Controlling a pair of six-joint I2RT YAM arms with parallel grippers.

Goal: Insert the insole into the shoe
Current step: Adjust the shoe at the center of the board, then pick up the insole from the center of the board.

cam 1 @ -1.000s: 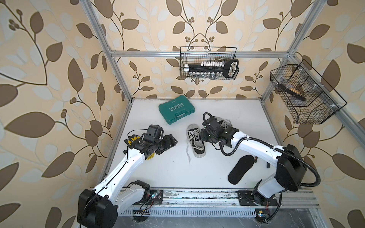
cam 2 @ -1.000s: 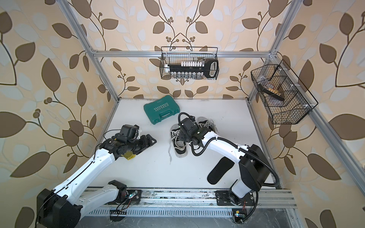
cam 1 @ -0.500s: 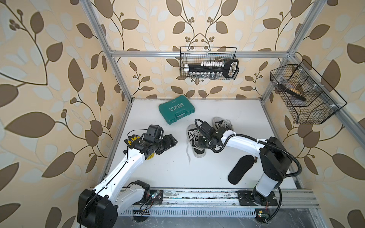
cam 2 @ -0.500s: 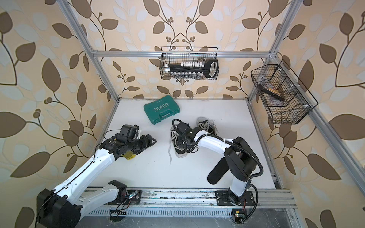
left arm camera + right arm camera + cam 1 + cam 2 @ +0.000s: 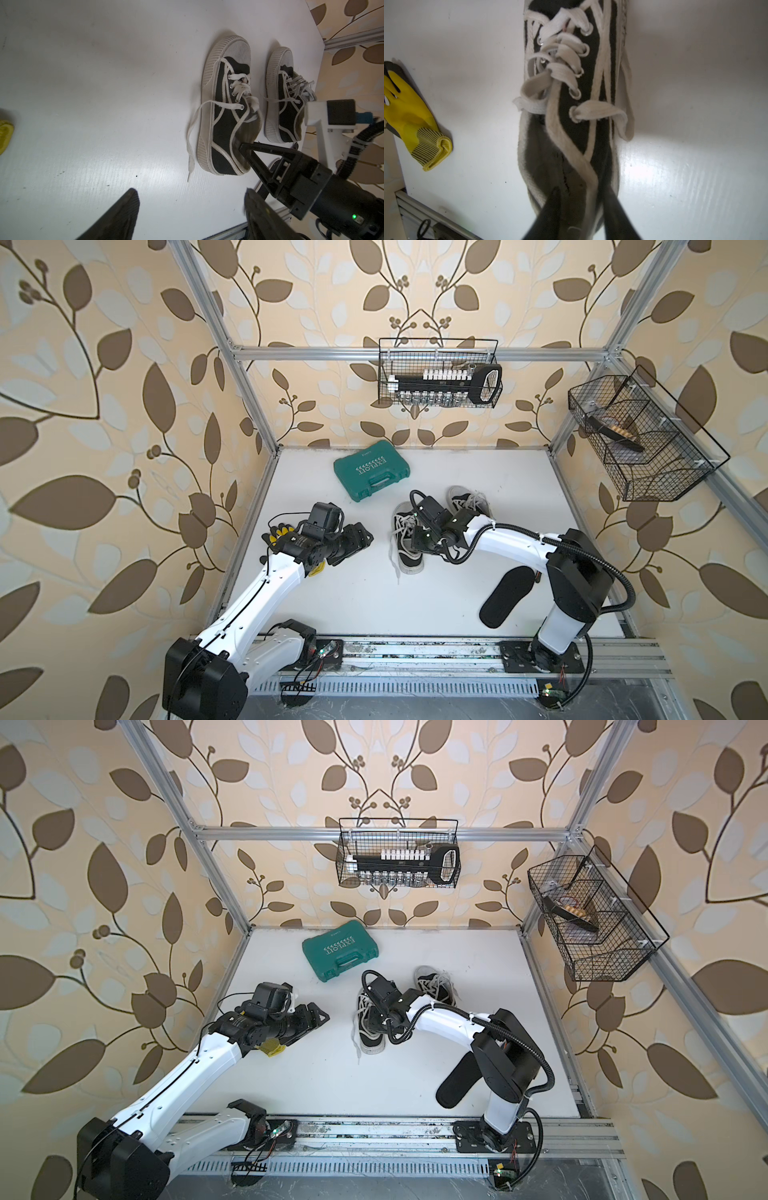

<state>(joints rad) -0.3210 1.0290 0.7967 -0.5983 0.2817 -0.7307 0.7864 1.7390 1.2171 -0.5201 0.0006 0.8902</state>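
Observation:
A black canvas shoe (image 5: 405,558) (image 5: 370,1042) with white laces stands mid-table, heel toward the front rail. My right gripper (image 5: 415,541) (image 5: 380,1025) (image 5: 581,199) is down at its heel opening. The jaws are open, astride the shoe's (image 5: 581,133) side wall. In the left wrist view one right finger (image 5: 249,149) dips into the shoe (image 5: 224,116). The black insole (image 5: 505,595) (image 5: 457,1085) lies flat at the front right, beside the right arm. My left gripper (image 5: 365,537) (image 5: 322,1017) (image 5: 190,192) hangs open over bare table, left of the shoe.
A second shoe (image 5: 461,499) (image 5: 284,99) stands just right of the first. A teal tool case (image 5: 371,470) lies at the back. A yellow glove (image 5: 278,531) (image 5: 411,120) lies under the left arm. Wire baskets (image 5: 438,377) (image 5: 640,439) hang on the walls.
My right gripper has moved left and toward the front, from between the two shoes down onto the nearer shoe's heel opening. The left arm has not moved.

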